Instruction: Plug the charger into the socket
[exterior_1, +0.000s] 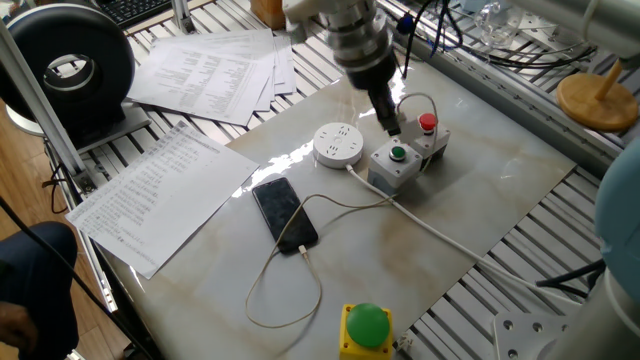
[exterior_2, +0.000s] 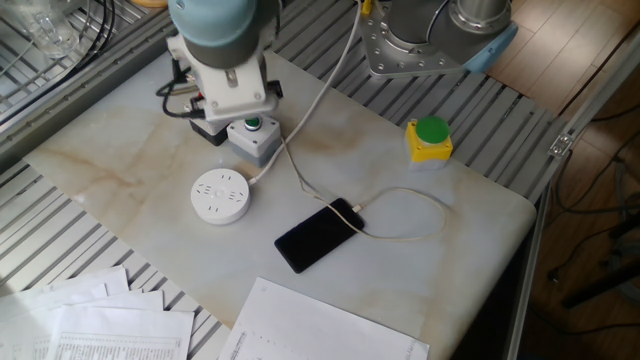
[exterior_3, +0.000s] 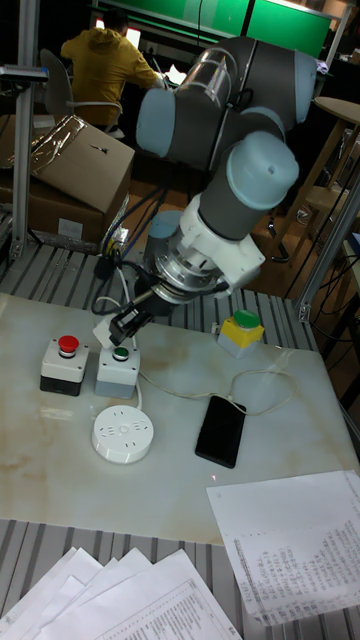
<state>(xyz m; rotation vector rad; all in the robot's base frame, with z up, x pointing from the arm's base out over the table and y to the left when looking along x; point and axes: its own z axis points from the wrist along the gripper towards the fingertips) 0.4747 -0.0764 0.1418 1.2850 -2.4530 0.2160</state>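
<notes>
The tool (exterior_3: 114, 331) hangs above the two grey button boxes near one long edge of the marble tabletop (exterior_1: 480, 190), and its fingers pinch the charger (exterior_3: 104, 330), a small white cube held just above the green-button box (exterior_3: 118, 369). A thin white cable (exterior_1: 285, 290) runs from the charger down across the tabletop, loops, and ends at the black smartphone (exterior_1: 284, 213) lying flat toward the middle. The red-button box (exterior_3: 61, 364) stands a small gap away from the green-button box on the side away from the phone.

The socket (exterior_2: 221, 195), a round white puck with slot holes on top, sits on the tabletop just beside the green-button box, between it and the edge where the printed papers (exterior_1: 160, 195) lie. Nothing is plugged into it. Its thick white cord (exterior_1: 440, 236) leaves past the green-button box and crosses the tabletop to the far edge. A yellow box with a green dome button (exterior_2: 430, 138) stands near a corner, well apart from the socket.
</notes>
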